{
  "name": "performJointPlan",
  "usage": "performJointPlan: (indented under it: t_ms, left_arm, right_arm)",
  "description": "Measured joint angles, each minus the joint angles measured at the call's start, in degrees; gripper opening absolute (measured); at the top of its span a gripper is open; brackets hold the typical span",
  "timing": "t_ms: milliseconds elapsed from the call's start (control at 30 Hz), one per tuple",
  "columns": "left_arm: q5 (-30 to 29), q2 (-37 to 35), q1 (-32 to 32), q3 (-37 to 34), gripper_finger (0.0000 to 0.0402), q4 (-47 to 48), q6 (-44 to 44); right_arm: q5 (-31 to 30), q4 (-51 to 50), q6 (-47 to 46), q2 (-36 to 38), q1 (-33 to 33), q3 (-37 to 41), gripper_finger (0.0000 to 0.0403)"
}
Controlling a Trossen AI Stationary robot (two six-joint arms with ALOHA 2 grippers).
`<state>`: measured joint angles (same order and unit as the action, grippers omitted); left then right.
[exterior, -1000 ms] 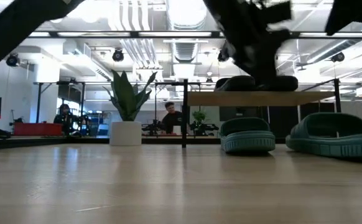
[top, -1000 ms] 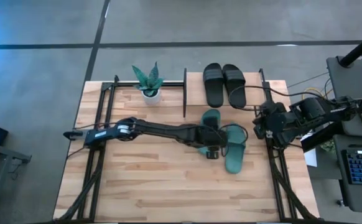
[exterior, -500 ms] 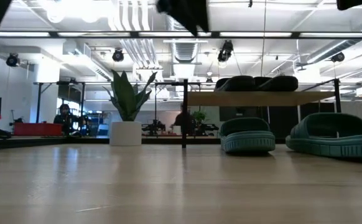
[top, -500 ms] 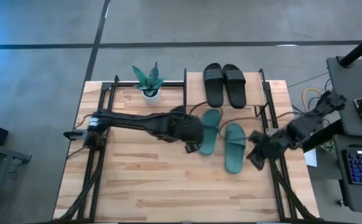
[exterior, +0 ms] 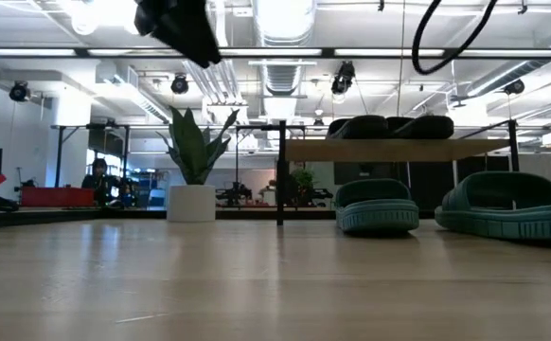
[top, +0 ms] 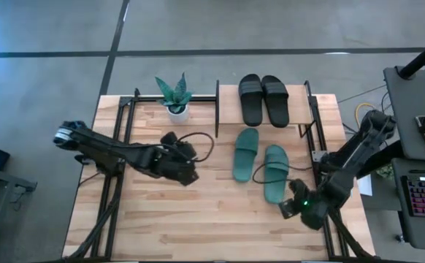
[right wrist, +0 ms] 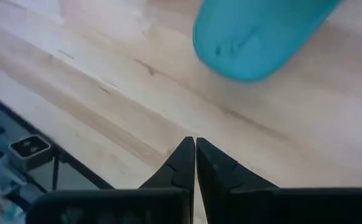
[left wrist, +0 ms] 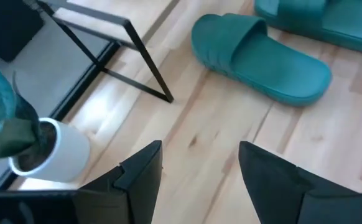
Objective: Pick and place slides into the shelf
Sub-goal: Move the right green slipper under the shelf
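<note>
Light butcher-block wooden desk (top: 161,226) fills the overhead shot, with the low wooden-topped shelf (top: 300,93) at the back already carrying the black rubber slides (top: 264,99). Both teal green rubber slides (top: 261,162) lie on the desk just in front of it, long axes running front to back. Right pincer (top: 293,207) sits pinched shut and empty, just off the nearer slide's front end, so it's closest. Left pincer (top: 185,158) hangs spread wide, empty, farther off.

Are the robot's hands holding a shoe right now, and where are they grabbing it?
No, nothing is held. The left gripper is open over bare table. The right gripper is shut on nothing, near the heel of a teal slide.
</note>
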<state>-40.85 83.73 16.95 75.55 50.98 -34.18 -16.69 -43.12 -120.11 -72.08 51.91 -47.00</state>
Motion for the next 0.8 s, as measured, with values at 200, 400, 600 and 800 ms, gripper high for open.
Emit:
performJointPlan:
  t_ms: [200,400,600,800]
  left_arm:
    - [0.0,-7.8,0.0,-10.8,0.0198,-6.4,0.5]
    - [0.1,-12.5,0.1,-14.7,0.0198,-7.1,0.6]
    - [1.7,-15.4,0.3,-15.7,0.0198,-6.9,1.4]
    - [2.2,-16.4,1.3,-15.8,0.0198,-7.1,1.6]
  right_arm:
    - [0.6,1.6,-5.9,-9.8,-0.7,-5.1,0.0009]
    - [2.4,1.6,-8.9,-18.2,-2.8,-6.3,0.0009]
    - [4.7,0.4,-8.7,-23.1,-6.3,-5.6,0.0009]
    - [5.3,-4.6,-8.5,-22.5,-8.8,-3.9,0.0009]
